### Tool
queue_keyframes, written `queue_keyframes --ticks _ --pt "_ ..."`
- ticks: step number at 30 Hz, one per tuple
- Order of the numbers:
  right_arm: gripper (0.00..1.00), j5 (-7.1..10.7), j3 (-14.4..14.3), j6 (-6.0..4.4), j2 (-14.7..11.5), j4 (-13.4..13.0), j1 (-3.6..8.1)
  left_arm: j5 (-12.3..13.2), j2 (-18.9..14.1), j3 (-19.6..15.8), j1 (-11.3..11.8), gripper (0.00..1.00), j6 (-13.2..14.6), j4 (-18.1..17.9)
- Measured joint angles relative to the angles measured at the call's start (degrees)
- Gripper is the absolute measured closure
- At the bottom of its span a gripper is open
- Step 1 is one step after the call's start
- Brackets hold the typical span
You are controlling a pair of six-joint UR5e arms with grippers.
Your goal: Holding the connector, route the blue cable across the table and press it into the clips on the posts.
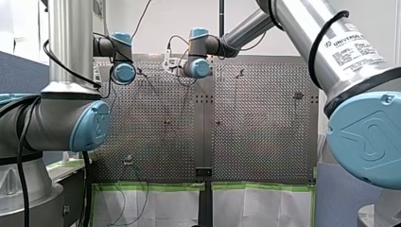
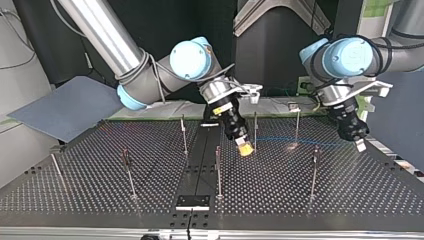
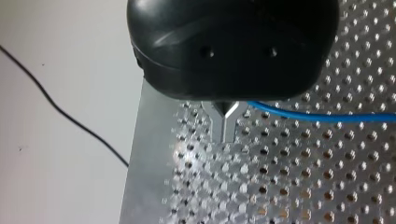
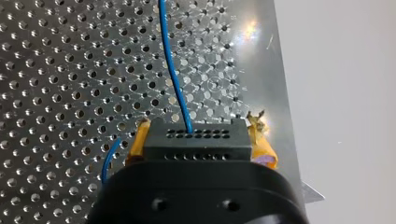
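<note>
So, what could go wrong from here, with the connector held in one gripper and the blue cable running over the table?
1. The blue cable runs from the connector, clamped in my right gripper, to my left gripper, which seems to pinch it. If the arms pull apart, the thin cable may slip or strain at the connector.
2. A thin post stands close beside my right gripper. A sideways move could knock or bend it.

The connector (image 4: pixel 198 140), a black block with rows of small holes, is clamped between the yellow pads (image 4: pixel 264 151) of the right end effector (image 4: pixel 199 123). The thin blue cable (image 2: pixel 285 141) is stretched from centre frame rightward in the top view, among thin upright posts (image 2: pixel 218 170); clips cannot be made out.
</note>
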State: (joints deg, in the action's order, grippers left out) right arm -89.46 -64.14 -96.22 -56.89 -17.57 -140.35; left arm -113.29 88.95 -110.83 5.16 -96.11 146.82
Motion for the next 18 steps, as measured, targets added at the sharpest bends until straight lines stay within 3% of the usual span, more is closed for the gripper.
queue_keyframes --ticks 8,18 --pt "1.00 0.06 2.4 -0.03 1.8 0.5 -0.26 4.6 0.9 0.5 4.1 1.00 -0.5 -0.5" --pt "1.00 0.30 2.6 -0.04 2.8 0.7 -0.22 10.6 2.5 2.0 3.7 1.00 -2.8 -1.5"
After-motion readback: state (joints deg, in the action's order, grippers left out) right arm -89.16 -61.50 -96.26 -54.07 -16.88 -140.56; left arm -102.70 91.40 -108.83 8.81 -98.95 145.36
